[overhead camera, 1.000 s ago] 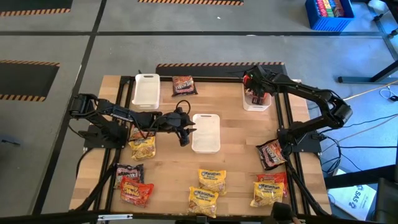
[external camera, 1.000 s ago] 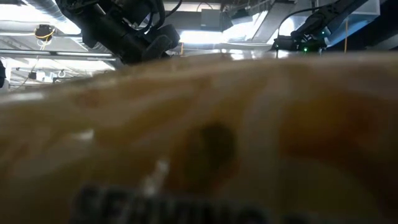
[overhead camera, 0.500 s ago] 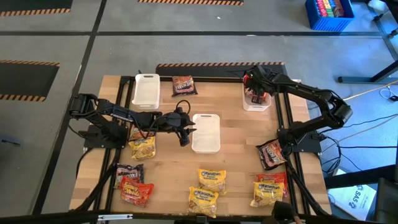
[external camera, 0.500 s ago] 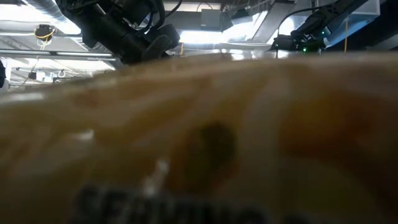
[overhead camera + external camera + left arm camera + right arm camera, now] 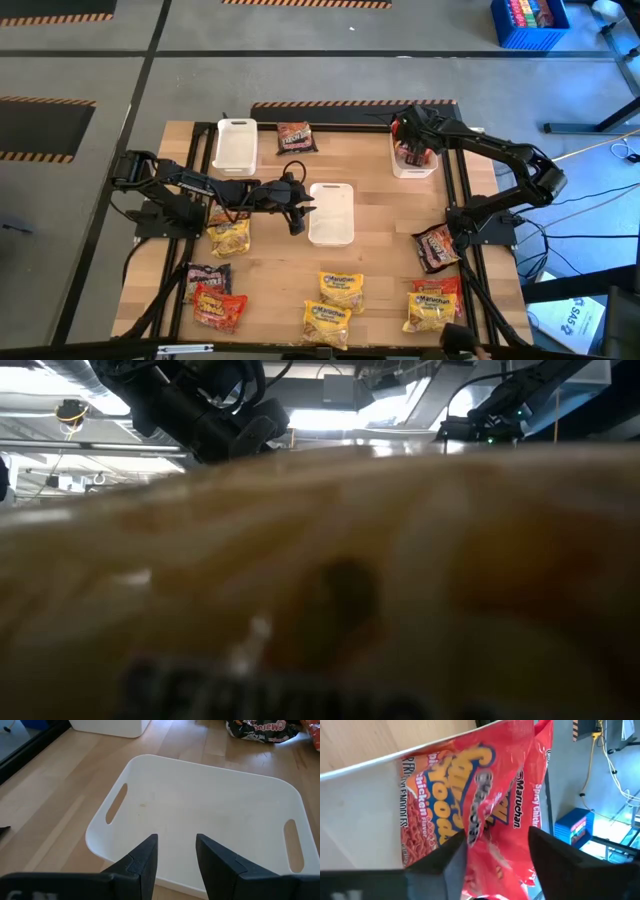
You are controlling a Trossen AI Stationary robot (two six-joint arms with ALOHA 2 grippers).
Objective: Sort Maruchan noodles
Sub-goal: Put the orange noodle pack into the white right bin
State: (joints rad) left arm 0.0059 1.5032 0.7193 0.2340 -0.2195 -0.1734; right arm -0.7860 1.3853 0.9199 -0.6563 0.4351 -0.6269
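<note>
High cam looks straight down on the whole table [image 5: 370, 240]. Low cam sits at tabletop level, nearly blocked by a yellow packet [image 5: 330, 590] right against the lens. Left wrist cam stares close into the middle tray [image 5: 200, 810], also seen from above.

Packet [image 5: 485, 815] in right tray [image 5: 400, 170]; left tool [image 5: 175, 855] before centre tray [image 5: 210, 815].
</note>
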